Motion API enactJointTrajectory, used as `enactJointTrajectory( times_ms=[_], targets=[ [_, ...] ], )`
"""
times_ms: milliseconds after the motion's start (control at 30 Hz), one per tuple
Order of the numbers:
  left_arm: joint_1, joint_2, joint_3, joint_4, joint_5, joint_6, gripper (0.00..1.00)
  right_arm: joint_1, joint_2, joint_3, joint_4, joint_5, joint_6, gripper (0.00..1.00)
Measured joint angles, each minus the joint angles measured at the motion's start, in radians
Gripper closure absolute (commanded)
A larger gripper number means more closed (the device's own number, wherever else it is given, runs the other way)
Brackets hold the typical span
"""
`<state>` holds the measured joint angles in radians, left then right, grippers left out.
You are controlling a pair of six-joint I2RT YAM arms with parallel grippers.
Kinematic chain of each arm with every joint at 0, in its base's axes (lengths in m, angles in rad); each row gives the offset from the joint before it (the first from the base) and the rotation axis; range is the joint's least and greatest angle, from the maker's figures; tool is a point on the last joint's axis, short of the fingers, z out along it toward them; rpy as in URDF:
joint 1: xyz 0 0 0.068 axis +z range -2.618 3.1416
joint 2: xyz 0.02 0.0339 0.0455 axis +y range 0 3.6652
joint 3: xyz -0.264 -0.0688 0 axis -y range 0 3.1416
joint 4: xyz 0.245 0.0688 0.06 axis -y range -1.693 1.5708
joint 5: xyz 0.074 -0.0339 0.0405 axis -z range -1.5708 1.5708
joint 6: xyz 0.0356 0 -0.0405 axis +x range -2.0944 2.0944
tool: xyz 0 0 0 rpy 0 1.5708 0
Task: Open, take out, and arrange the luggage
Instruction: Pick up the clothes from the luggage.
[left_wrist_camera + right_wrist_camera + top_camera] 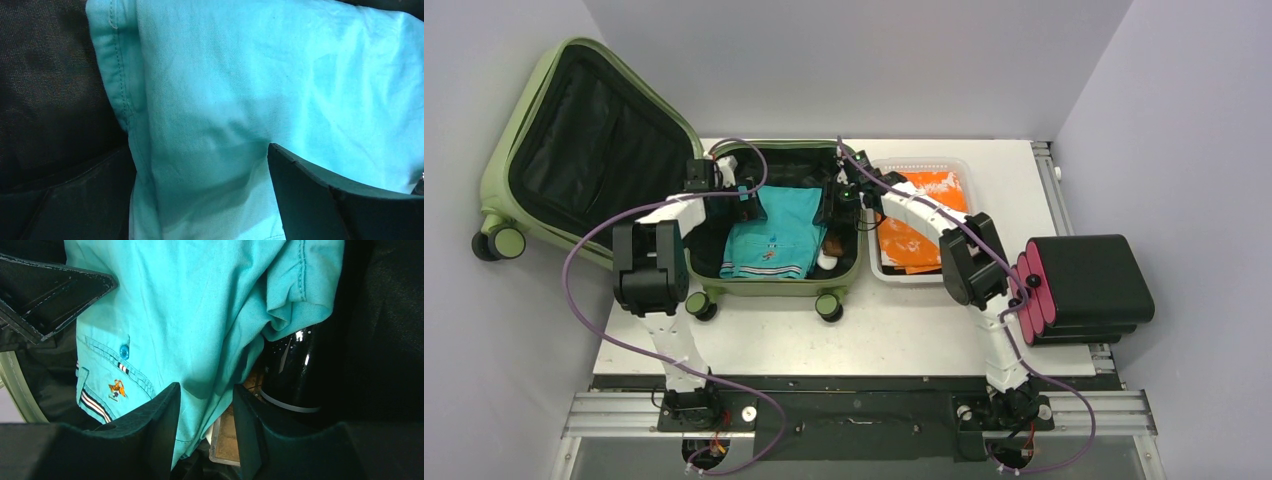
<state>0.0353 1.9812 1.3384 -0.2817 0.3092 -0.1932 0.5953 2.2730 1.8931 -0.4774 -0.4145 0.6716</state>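
Note:
The luggage (776,286), an olive-green hard-shell suitcase, lies open on the table with its black-lined lid (594,140) leaning up to the left. A folded teal garment (774,235) fills the tray. My left gripper (746,195) hovers at the garment's far left edge, open wide, and the teal cloth (250,75) spans the space between the fingers (197,150). My right gripper (829,205) is at the garment's far right edge. Its jaws (206,387) straddle a hanging fold of the teal cloth (200,300), and a gap still shows beside the right finger.
A dark glossy bottle (295,370) and a flat box (227,440) lie under the garment's right side. A white mesh basket (924,163) with orange packets (914,240) stands right of the suitcase. A black case with a pink-red side (1089,285) overhangs the table's right edge.

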Motion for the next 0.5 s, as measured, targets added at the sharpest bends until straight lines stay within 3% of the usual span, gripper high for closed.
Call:
enactJointTrajectory(
  times_ms=[500],
  targets=[
    [0.024,-0.010,-0.050,0.069,0.117,-0.043,0.04,-0.006,-0.161,-0.130,-0.028,0.033,-0.003,0.56]
  ],
)
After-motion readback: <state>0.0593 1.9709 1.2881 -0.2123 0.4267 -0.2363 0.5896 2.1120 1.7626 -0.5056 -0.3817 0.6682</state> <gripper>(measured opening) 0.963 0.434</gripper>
